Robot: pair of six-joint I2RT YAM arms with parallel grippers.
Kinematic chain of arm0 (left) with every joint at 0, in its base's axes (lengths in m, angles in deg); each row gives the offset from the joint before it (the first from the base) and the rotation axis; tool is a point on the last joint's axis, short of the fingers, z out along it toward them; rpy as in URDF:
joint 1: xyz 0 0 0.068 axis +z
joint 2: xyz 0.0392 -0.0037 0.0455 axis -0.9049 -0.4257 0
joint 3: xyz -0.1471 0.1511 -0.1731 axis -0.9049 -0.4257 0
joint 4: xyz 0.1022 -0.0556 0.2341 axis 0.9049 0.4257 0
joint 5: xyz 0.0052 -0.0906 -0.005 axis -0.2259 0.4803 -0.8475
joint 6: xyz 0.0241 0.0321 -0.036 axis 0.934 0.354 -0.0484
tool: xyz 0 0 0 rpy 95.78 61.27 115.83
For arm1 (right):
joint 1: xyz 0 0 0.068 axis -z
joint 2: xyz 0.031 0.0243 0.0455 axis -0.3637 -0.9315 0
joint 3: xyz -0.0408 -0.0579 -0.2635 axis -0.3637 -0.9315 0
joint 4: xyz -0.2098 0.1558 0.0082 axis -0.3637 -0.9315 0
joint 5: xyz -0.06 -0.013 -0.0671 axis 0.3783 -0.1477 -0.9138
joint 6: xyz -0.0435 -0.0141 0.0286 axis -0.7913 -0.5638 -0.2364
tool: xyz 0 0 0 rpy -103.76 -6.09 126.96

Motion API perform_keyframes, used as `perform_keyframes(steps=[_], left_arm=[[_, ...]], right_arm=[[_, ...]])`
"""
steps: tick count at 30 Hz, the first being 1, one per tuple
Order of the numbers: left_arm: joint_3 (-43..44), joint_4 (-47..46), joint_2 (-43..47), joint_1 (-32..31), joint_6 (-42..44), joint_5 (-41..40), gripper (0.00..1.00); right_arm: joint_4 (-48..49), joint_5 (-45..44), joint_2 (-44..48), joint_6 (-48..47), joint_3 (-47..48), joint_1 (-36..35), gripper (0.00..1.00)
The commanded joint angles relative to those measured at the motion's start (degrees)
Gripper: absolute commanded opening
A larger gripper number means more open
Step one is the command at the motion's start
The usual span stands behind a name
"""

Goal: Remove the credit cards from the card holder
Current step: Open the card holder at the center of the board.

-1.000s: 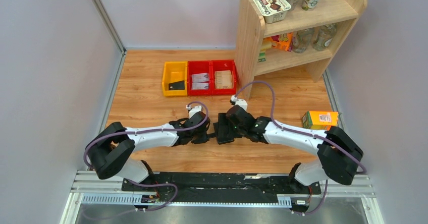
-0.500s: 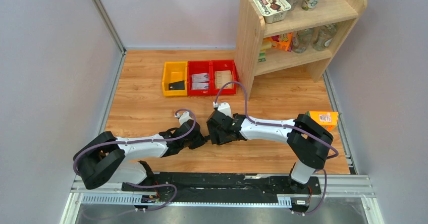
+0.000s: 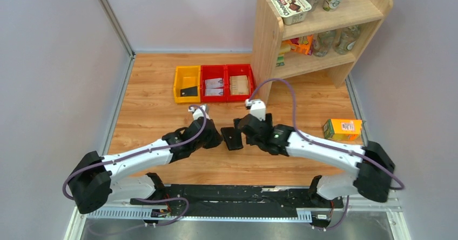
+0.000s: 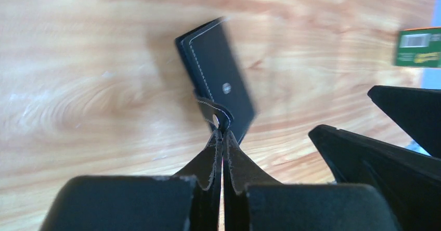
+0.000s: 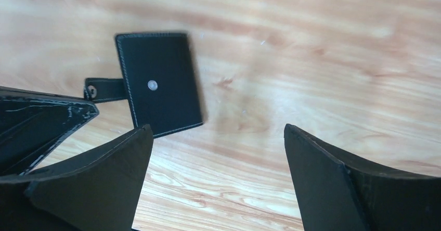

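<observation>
Over the middle of the wooden table (image 3: pixel 151 110), one card holder (image 3: pixel 233 139) was held up by its strap, folded. Its outer face with the snap stud was up, and its single strap tab (image 5: pixel 105 89) was undone and stuck out to the left. One small black credit card (image 3: pixel 189 92) sat in the yellow bin (image 3: pixel 176 86) on the far side, beside two red bins (image 3: pixel 240 66), well apart from the holder. Two arms reached in low from the near corners and met at the holder. The left gripper (image 4: pixel 222 137) was clenched, its tips pinching the strap's end. The right gripper (image 5: pixel 218 131) hung just to the holder's right, jaws released and spread wide, grasping nothing. One orange carton (image 3: pixel 343 129) stood at the right edge.
</observation>
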Motion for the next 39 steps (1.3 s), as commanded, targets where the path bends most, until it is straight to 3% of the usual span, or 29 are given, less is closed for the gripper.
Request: perform_keyframes(steps=[1, 7, 11, 21, 27, 39], left_arm=[[10.8, 1.9, -1.5, -0.6, 8.9, 1.6, 0.0], [18.6, -1.1, -9.8, -2.3, 9.9, 9.1, 0.0], [20.0, 0.7, -11.7, -2.7, 9.5, 8.5, 0.0], [1.6, 5.4, 1.8, -0.2, 4.0, -1.2, 0.0], [-6.2, 8.4, 5.5, 2.3, 2.1, -4.0, 0.0], [-3.5, 13.4, -1.7, 3.6, 9.2, -7.5, 0.0]], right_arm=[[0.4, -9.6, 13.1, 2.8, -4.2, 2.3, 1.0], [3.7, -8.7, 22.7, 3.9, -11.8, 4.4, 1.0], [4.6, -6.6, 23.9, 5.2, -14.1, 4.6, 1.0], [12.8, 6.4, 16.6, 3.3, -14.5, 5.5, 0.99], [17.3, 14.7, 12.9, 3.9, -14.8, 7.9, 0.94], [24.5, 26.4, 6.4, 2.7, -14.1, 12.1, 0.69]])
